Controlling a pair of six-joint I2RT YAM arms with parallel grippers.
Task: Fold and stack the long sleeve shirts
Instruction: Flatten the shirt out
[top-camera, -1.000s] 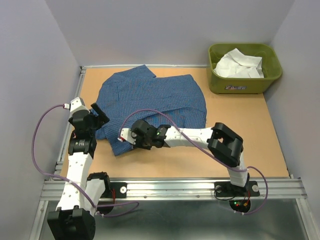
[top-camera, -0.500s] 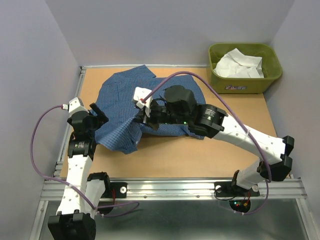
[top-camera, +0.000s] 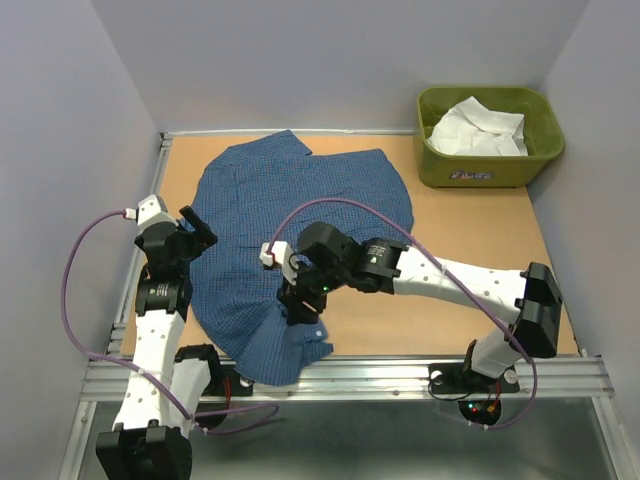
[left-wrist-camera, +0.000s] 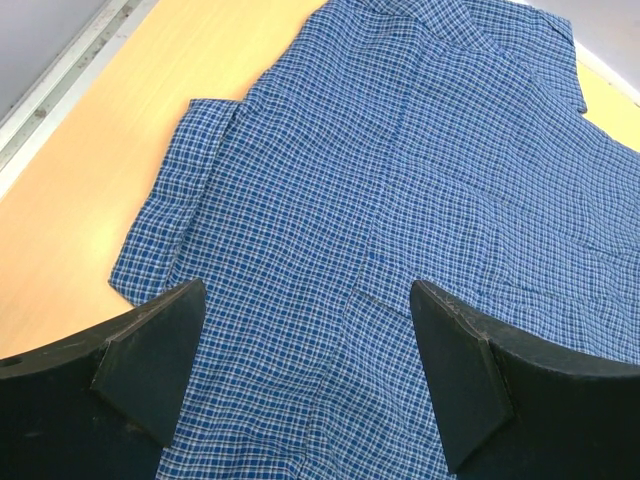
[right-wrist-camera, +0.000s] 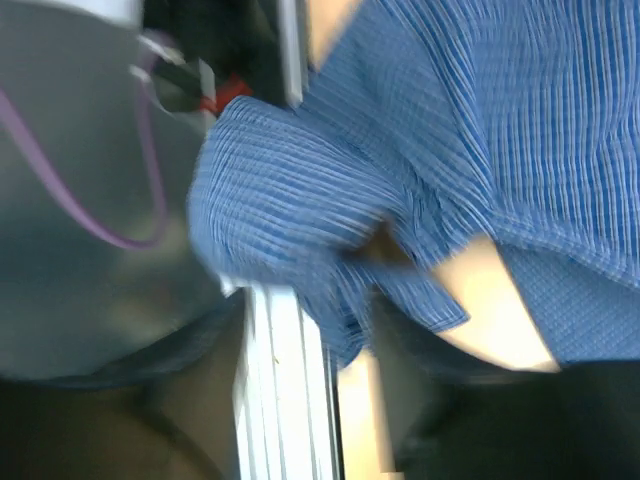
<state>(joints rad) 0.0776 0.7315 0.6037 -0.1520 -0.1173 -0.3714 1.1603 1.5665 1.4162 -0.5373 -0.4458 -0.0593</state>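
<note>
Right gripper (top-camera: 298, 308), seemingly pinching the blue shirt (top-camera: 300, 190) (wrist view blurred), had dragged its near part out over the table's front rail (top-camera: 400, 375), spreading it for folding; left gripper (left-wrist-camera: 305, 300) hovered spread.

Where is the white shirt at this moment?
The white shirt lies crumpled inside the olive-green tub at the far right of the top view, apart from the blue shirt spread on the left.
</note>
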